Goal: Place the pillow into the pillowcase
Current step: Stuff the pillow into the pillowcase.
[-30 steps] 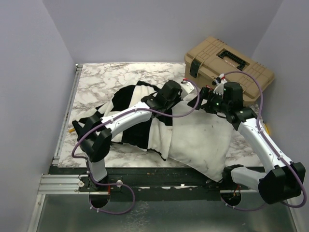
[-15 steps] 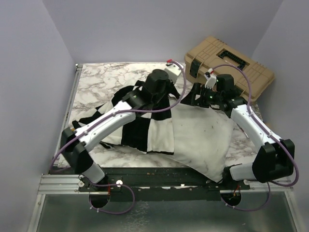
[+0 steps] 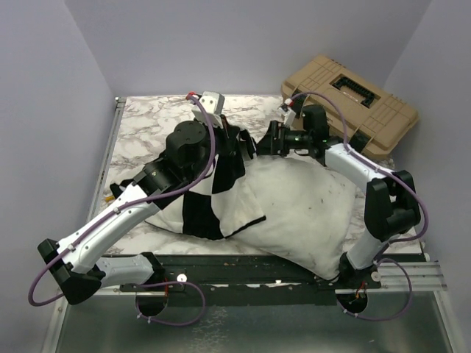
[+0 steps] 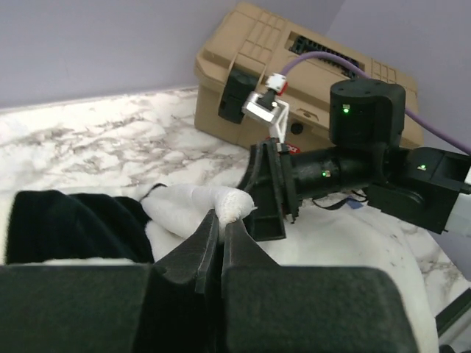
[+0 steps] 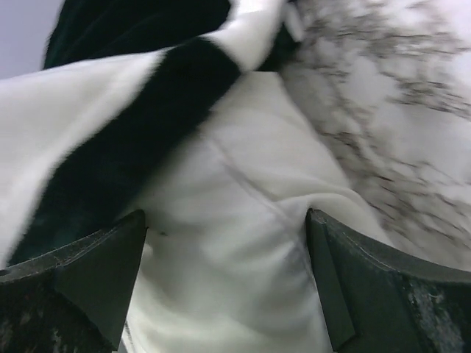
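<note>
Marbled white-and-grey table top [image 3: 147, 121] fills the work area, enclosed by plain lilac walls. At the far right corner sits a tan toolbox [image 3: 353, 95] with black latches [image 4: 234, 95] and a recessed black handle.

1. Pillow. The pillow [image 3: 302, 206] lies across the centre and right of the table, with its near right corner at the front edge. Dark specks mark its upper face.

2. Pillowcase. The pillowcase [image 3: 199, 209] covers the left end of the pillow. Its black and white squares drape over the far left corner and down the near left side. The right half of the pillow lies bare.

3. Left gripper. The left gripper [image 4: 221, 224] reaches over the far edge of the bundle. Its jaws are closed, pinching a white fold at the edge of the pillowcase. Black pile fabric lies just left of the pinched fold.

4. Right gripper. The right gripper [image 5: 224, 243] faces the left gripper from the right, close to it at the far side of the pillow. Its fingers [image 5: 73, 287] stand wide apart and grip nothing. White pillow fabric with a stitched seam lies between them, and the checked edge of the pillowcase hangs just above.

5. Markings. A small red-and-white label [image 4: 294, 147] sits on the right gripper body; its writing is too small to read. Green indicator lights [image 4: 344, 109] glow on the right wrist. Purple cables [image 3: 210, 147] run along both arms.
</note>
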### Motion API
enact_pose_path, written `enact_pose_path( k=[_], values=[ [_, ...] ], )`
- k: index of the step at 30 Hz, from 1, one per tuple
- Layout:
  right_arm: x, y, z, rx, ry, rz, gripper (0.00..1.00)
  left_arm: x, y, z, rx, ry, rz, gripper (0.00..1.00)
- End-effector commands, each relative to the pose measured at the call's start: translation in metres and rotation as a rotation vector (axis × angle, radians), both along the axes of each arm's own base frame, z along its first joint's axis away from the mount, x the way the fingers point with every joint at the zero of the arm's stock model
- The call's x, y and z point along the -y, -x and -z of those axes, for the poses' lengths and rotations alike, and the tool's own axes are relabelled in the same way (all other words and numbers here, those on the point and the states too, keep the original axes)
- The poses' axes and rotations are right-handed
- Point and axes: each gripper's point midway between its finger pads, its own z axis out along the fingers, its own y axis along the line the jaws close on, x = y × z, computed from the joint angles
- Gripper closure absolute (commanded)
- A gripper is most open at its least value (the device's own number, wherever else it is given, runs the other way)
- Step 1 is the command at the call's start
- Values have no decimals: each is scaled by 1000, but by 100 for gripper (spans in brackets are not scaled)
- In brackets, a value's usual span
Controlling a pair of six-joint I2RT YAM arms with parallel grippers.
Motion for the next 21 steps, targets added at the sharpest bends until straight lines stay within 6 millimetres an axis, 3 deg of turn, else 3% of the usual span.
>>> enact_pose_path(
  k=[1, 3, 7, 8, 15, 21],
  values=[
    [-57, 32, -33, 44, -148, -213, 11, 10, 8, -3, -46, 129, 37, 100],
    [-76, 48, -30, 14, -181, -260, 25, 15, 8, -5, -64, 172, 44, 100],
    [-96, 68, -37, -46, -314, -267, 90, 46, 15, -14, -119, 257, 167, 100],
    [-96, 68, -43, -48, -351, -248, 99, 57, 19, -16, -135, 270, 211, 100],
    [-83, 62, -103, 21, -505, -74, 100, 128, 80, -42, -164, 299, 460, 100],
    [-63, 52, -124, 1, -566, 135, 100, 195, 141, -72, -169, 331, 646, 100]
  ],
)
